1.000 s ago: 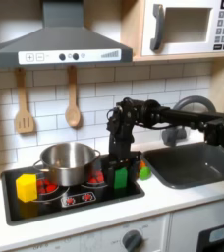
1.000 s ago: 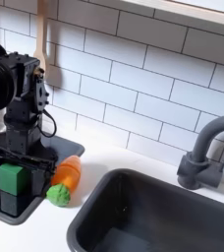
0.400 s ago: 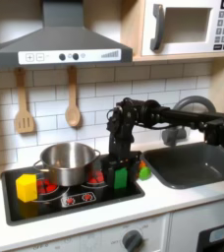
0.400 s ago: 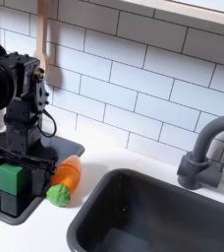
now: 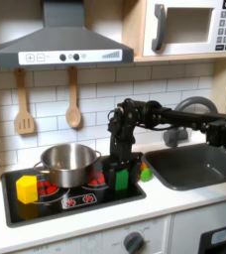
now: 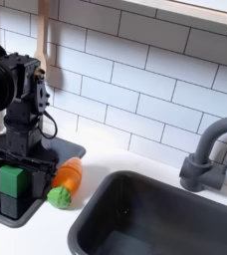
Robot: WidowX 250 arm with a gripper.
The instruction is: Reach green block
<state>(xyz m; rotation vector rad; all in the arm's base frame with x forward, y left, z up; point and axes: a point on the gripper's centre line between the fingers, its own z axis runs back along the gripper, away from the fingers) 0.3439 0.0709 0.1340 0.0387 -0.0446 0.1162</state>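
Note:
The green block (image 5: 122,180) (image 6: 13,181) stands on the right part of the black stove top (image 5: 85,203) in both exterior views. My black gripper (image 5: 120,169) (image 6: 13,167) hangs straight down over it. It is open, with a finger low on each side of the block. Whether the fingers touch the block I cannot tell.
A steel pot (image 5: 67,163) sits on the stove, to the left of the gripper in the first exterior view, and a yellow block (image 5: 26,189) lies further left. An orange carrot toy (image 6: 65,180) lies between stove and sink (image 6: 155,214). A grey faucet (image 6: 209,151) stands behind the sink.

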